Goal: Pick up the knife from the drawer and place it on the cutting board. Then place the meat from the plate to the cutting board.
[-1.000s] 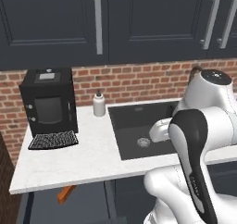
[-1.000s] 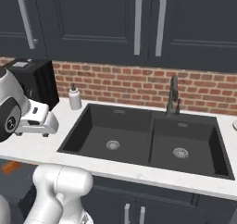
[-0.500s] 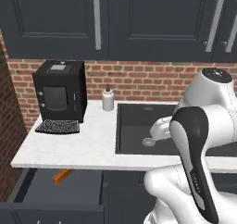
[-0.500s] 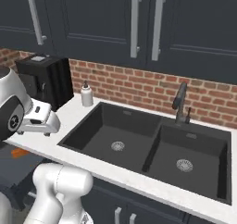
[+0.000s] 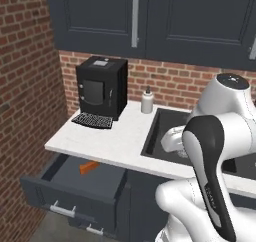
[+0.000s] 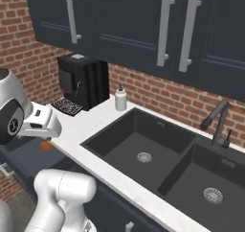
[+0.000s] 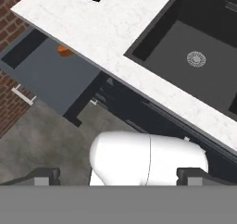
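While the arm is folded up high over the counter, things look like this:

Gripper: its two dark tips stand far apart, so it is open and holds nothing.
Knife: its orange handle pokes out from under the counter edge, lying in the drawer; the blade is hidden.
Drawer: pulled out, below the white counter.
Sink: dark, set into the counter, beside the drawer side.
Coffee machine: black, at the back by the brick wall.
Bottle: small, white, just beside the coffee machine.
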Robot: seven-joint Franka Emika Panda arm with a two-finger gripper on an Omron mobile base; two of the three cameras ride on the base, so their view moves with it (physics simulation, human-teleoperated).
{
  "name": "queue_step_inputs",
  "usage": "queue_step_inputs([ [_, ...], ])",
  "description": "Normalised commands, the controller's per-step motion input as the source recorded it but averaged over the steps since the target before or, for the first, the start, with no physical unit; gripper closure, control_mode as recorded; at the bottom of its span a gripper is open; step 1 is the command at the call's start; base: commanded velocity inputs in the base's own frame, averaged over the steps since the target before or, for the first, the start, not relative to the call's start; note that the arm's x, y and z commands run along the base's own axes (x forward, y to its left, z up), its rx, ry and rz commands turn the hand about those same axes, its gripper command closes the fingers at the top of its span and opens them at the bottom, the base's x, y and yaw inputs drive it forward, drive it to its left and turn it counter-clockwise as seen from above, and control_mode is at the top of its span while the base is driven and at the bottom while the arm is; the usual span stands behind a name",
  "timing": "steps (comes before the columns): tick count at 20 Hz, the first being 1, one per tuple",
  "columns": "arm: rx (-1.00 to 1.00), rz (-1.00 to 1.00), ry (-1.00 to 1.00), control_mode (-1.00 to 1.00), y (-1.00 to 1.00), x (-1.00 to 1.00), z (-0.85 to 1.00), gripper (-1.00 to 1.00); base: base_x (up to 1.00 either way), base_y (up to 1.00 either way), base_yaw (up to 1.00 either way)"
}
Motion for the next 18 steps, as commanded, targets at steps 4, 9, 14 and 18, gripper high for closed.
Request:
queue_step_inputs([
  [4,0.0,0.0,0.0,1.0,0.0,0.0,0.0,-1.0,0.18,-0.06,0.41],
  [9,0.0,0.0,0.0,1.0,0.0,0.0,0.0,-1.0,0.33,0.01,0.35],
  [14,0.0,0.0,0.0,1.0,0.0,0.0,0.0,-1.0,0.35,0.07,0.28],
  [18,0.0,0.0,0.0,1.0,0.0,0.0,0.0,-1.0,0.89,0.19,0.09],
])
